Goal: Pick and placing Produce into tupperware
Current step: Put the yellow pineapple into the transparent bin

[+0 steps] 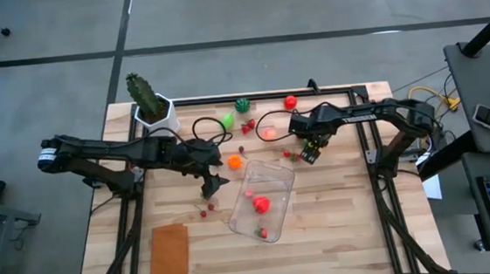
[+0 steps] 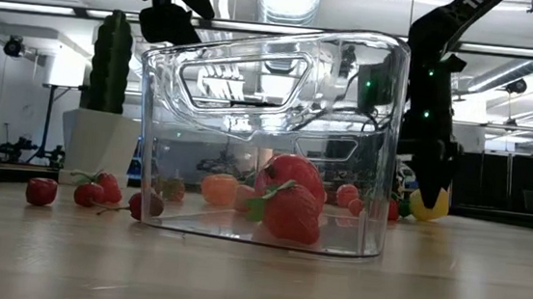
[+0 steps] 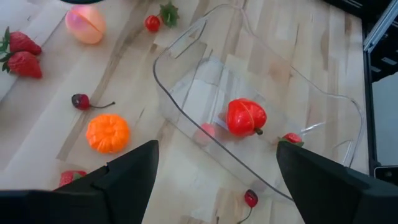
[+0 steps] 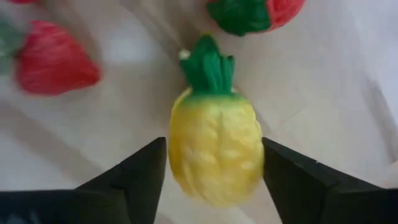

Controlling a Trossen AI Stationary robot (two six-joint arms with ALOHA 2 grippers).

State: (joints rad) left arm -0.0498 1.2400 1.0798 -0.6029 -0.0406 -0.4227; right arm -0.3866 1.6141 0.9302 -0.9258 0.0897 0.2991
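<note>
Down low, right fingers (image 4: pixel 214 165) pinch yellow pineapple (image 4: pixel 213 152).

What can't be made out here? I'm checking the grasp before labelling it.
- Pineapple: right wrist view shows the right gripper's jaws flanking it; contact unclear.
- High view: the right arm covers it.
- Low view: the tupperware blurs fruit behind it.

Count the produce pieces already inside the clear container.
2, maybe more. A red pepper-like piece lies mid-floor of the tupperware, and a small red piece sits near one end. A pinkish blur beside the pepper may be another.
</note>
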